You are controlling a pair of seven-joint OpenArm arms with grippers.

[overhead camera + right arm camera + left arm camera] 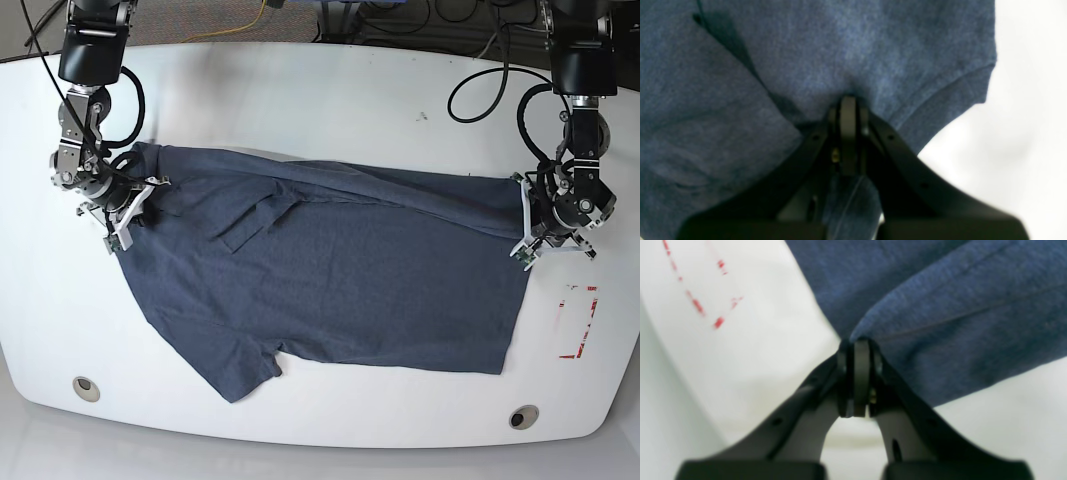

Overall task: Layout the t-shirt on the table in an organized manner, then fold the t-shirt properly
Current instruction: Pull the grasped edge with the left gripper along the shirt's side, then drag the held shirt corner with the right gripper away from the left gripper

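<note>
Both sets of jaws are clamped on the t-shirt [330, 270], left gripper [555, 235] on the hem end by the red tape outline [578, 322], right gripper [118, 208] on the shoulder end, so its long axis runs straight between them across the tabletop [320, 90].

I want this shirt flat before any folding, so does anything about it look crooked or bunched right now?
Yes. The t-shirt lies askew on the table: a strip along its far edge is folded over, one sleeve is doubled onto the body, and the near sleeve juts out. Both tools are shut on opposite ends.
</note>
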